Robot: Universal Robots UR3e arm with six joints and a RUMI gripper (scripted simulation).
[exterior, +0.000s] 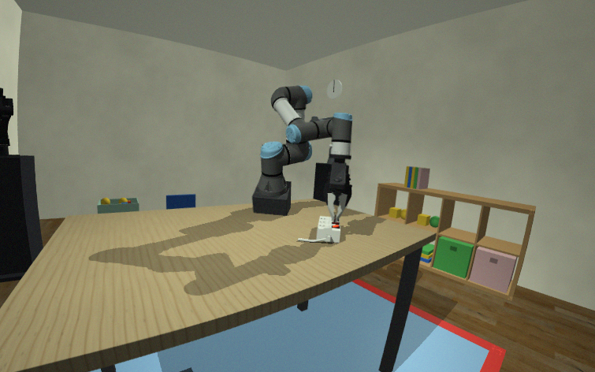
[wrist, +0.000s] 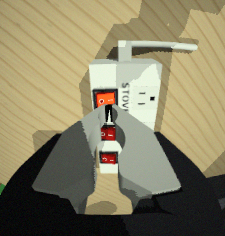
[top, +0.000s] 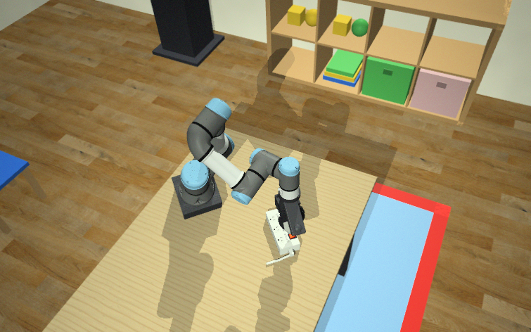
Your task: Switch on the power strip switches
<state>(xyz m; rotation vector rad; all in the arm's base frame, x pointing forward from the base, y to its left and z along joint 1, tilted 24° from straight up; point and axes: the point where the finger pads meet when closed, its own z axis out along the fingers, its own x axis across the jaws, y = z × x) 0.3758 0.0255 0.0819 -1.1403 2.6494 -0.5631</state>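
A white power strip [top: 282, 231] lies face up on the wooden table, its short cable [top: 277, 259] at the near end. It also shows in the exterior view [exterior: 328, 228]. In the wrist view the strip [wrist: 124, 95] has three red rocker switches in a row. The one by the cable [wrist: 105, 97] carries the label STOVE and looks brighter than the other two [wrist: 108, 133], [wrist: 107, 159]. My gripper [wrist: 109, 105] is shut and empty, its tips pointing down at the near edge of the STOVE switch. The other labels are hidden by my fingers.
The arm's base [top: 196, 193] stands at the table's far left. The table's right edge runs close to the strip, above a blue and red mat [top: 387, 264]. A shelf with boxes [top: 382, 53] stands at the back.
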